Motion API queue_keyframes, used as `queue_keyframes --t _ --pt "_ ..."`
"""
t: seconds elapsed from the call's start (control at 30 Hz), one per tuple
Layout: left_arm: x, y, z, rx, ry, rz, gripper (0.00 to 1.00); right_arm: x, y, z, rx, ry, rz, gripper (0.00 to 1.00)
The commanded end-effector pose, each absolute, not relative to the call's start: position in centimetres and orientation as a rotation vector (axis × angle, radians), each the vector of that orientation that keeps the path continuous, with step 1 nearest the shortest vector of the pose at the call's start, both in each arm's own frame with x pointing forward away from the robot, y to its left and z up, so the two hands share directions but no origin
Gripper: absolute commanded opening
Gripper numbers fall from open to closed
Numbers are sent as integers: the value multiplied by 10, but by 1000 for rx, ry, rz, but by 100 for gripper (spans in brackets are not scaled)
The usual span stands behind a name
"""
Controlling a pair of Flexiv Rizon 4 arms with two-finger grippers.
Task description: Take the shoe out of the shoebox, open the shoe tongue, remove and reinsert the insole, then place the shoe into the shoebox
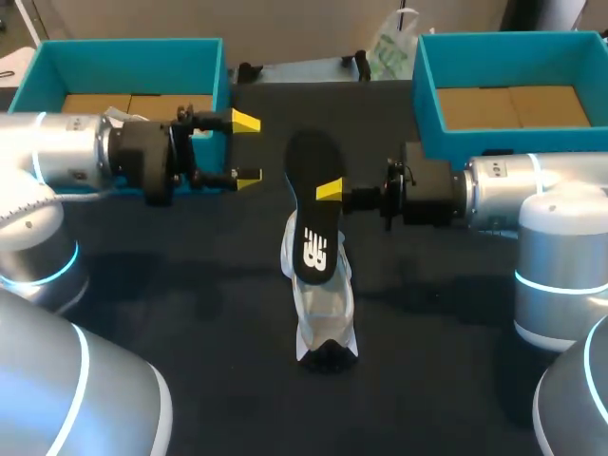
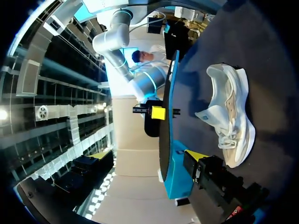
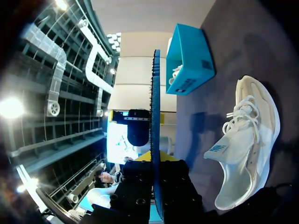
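Holding insole upright over the shoe — right gripper pinches its edge, one tip hidden, likely staging reinsertion — left gripper spread, just left. Shoe lies mid desk, outside the far-right shoebox.

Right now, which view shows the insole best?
Head view: the insole shows its broad face there, held by the right pincer above the shoe. Both wrist views catch it only edge-on, as a thin strip.

The insole hides 1 tip of the right gripper and the shoe's 12 o'clock end. At 2 o'clock the picture edge cuts the shoebox.
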State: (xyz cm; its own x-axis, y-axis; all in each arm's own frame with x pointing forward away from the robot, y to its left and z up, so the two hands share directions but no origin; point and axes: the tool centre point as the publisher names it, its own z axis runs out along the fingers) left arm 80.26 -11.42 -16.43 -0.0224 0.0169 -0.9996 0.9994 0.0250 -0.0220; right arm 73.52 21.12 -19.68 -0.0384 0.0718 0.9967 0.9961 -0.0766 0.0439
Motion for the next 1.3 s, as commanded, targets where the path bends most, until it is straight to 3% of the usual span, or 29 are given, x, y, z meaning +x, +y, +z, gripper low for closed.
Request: queue_keyframes --t 0.03,0.6,1.03,1.3 --pt "803 -119 -170 1177 1227 -1213 100 734 213 -197 -1303 -1252 -1266 0" --pt "798 -170 -194 1219 1301 -1180 100 734 213 -197 -1303 -1252 -1266 0" --pt "786 -186 -198 1238 1307 -1137 49 734 213 -197 -1303 -1252 -1266 0" --pt "784 -189 -200 1235 1314 -1111 39 734 213 -197 -1303 -1252 -1266 0"
